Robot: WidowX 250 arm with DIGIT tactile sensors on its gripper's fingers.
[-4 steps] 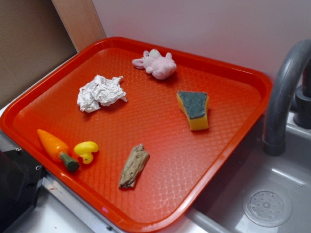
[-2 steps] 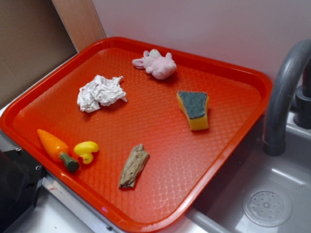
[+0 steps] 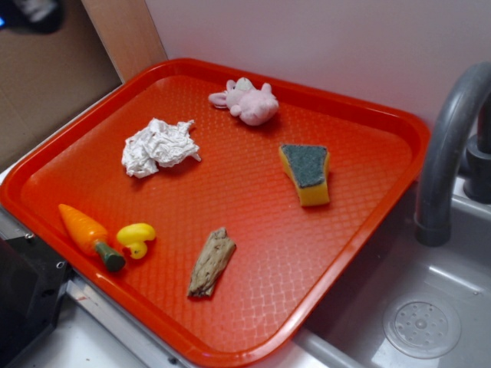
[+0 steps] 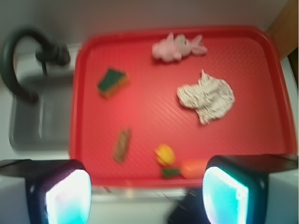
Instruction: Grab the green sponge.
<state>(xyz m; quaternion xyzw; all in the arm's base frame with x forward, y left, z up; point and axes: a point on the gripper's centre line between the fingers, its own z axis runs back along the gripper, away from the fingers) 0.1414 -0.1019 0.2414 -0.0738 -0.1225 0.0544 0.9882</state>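
Gripper (image 4: 147,196) high above the tray (image 4: 140,179), jaws spread wide, empty.
The green sponge (image 4: 112,82) lies well ahead, slightly left.

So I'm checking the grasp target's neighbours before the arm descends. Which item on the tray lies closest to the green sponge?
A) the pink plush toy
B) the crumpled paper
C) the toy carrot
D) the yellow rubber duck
A: in the exterior view the pink plush toy sits just up-left of the green sponge, while the paper, duck and carrot lie farther across the red tray.
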